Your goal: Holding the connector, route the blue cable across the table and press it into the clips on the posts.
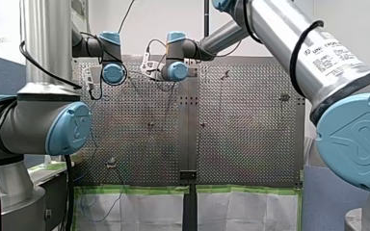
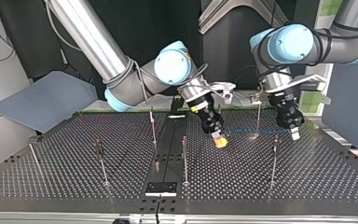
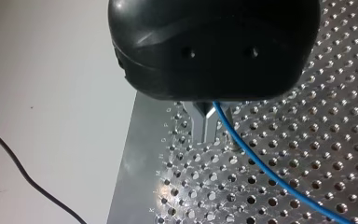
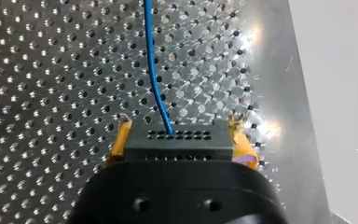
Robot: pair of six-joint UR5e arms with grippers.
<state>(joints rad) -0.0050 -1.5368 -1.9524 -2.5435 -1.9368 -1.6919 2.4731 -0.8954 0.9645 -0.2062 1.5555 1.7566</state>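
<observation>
right wrist view alone: my right tool [image 4: 180, 123], yellow pads [image 4: 121, 140] clamped on black connector [image 4: 179, 140], blue cable [image 4: 153, 70] leaving it over perforated surface [image 4: 51, 70] | left wrist view alone: my left tool [image 3: 207, 126] pinched on blue cable | top view: post [image 2: 258, 116] between connector and my left tool | front view: connector hidden behind wrists [image 1: 176, 70]
</observation>
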